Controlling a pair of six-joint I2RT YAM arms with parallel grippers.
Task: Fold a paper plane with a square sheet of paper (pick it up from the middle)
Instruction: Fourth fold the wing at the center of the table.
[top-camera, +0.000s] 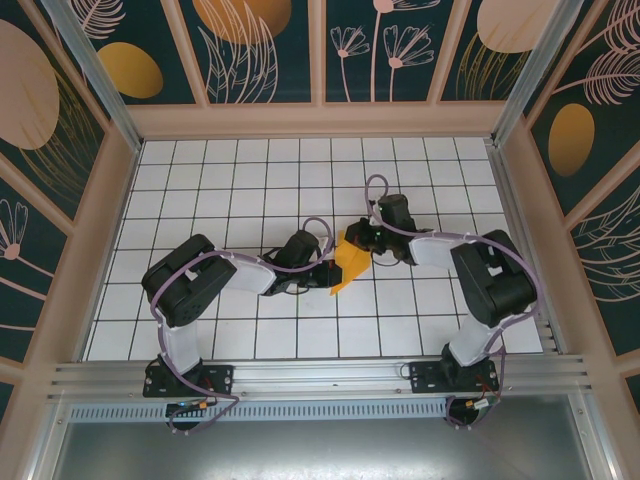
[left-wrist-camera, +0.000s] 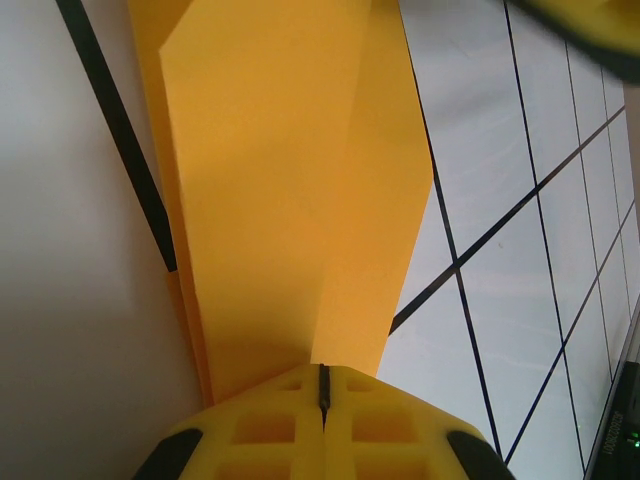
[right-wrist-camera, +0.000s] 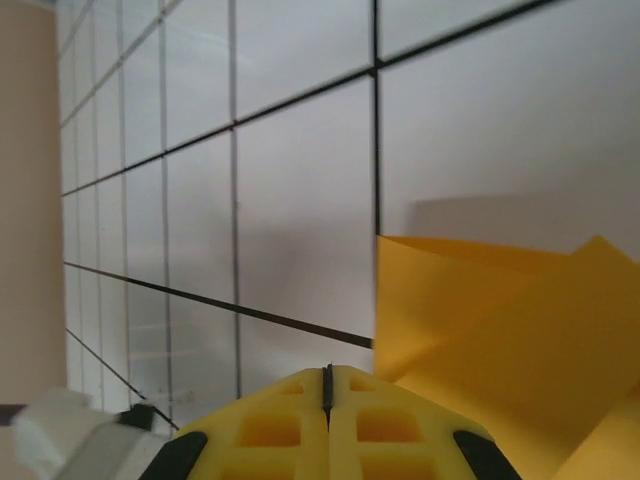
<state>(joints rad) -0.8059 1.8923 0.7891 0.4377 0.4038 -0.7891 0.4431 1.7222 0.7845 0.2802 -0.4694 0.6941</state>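
The paper plane (top-camera: 350, 262) is orange-yellow paper folded into a narrow pointed shape near the table's middle, its tip toward the near edge. In the left wrist view the paper plane (left-wrist-camera: 290, 180) shows stacked layers and a crease that runs straight into the seam of my left gripper (left-wrist-camera: 322, 372), which is shut on its near end. My left gripper (top-camera: 328, 270) sits at the paper's left side. My right gripper (top-camera: 362, 240) is at its far corner. My right gripper (right-wrist-camera: 327, 372) is shut with nothing showing in its seam, and the paper plane (right-wrist-camera: 500, 340) lies beside its right finger.
The white gridded table (top-camera: 250, 180) is enclosed by patterned walls (top-camera: 90, 200) on three sides. An aluminium rail (top-camera: 320, 375) with both arm bases runs along the near edge. A yellow finger of the other arm (left-wrist-camera: 590, 25) shows at the upper right of the left wrist view.
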